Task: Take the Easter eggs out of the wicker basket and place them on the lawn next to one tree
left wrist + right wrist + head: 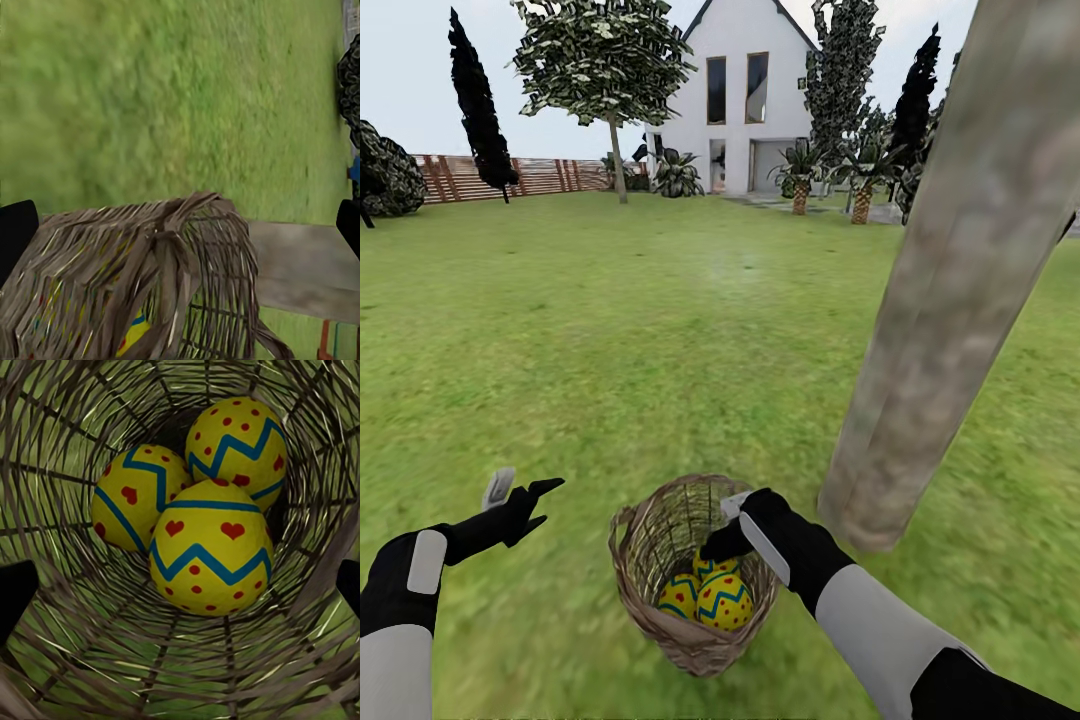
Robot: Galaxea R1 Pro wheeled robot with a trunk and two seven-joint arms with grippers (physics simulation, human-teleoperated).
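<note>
The right gripper is reaching down into the mouth of the wicker basket, its jaws spread wide with nothing between them; in the right wrist view the two dark fingertips are sitting at opposite edges with the eggs framed between. All three Easter eggs are lying packed together at the basket's bottom, touching one another, one resting on top of the other two. The basket is standing upright on the lawn, just beside the foot of the thick grey-beige tree.

The likely trouble here is the tight nest: closing on the uppermost egg could pinch a neighbour too, or the smooth shell could be slipping out as the fingers squeeze. The fingers could also be snagging the open weave and tipping the light basket over.

The left gripper is hovering open beside the basket, holding nothing.
</note>
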